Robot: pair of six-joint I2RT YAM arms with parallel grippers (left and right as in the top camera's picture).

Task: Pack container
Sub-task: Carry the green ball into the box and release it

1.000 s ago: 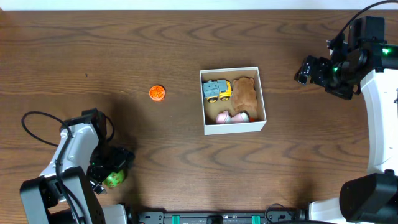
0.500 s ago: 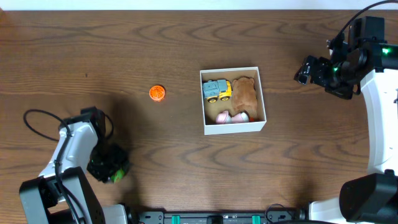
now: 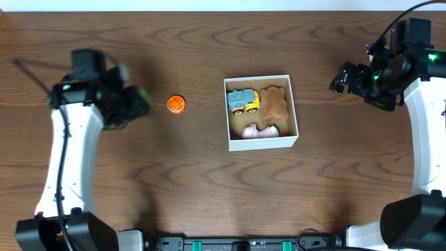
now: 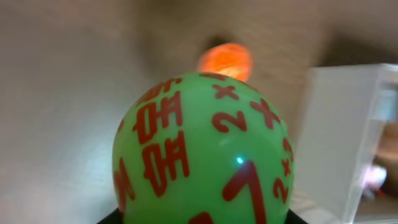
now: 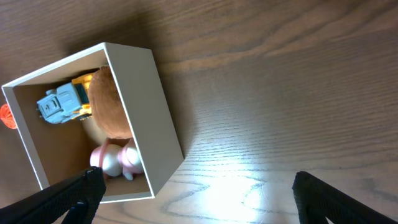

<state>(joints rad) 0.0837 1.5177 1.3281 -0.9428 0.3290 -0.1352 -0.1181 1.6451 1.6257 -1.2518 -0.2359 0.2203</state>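
The container (image 3: 261, 142) is a white-walled box with a brown inside, at the table's middle. In it lie a blue and yellow toy truck (image 3: 242, 101), a brown plush (image 3: 274, 103) and a pink and white toy (image 3: 259, 130). My left gripper (image 3: 132, 104) hangs left of the container, shut on a green ball with red markings (image 4: 202, 149). That ball fills the lower middle of the left wrist view. A small orange ball (image 3: 176, 104) rests on the table between the left gripper and the container. Far to the right, my right gripper (image 3: 341, 78) stands open and holds nothing.
In the right wrist view the container (image 5: 143, 106) sits at the left, with bare wood grain to its right. In the left wrist view the orange ball (image 4: 225, 59) lies beyond the green ball and the container's white wall (image 4: 348, 137) stands at the right.
My left gripper closed on the green ball at the table's near left, then swung with it to the far left, close to the orange ball. The right arm has not moved.
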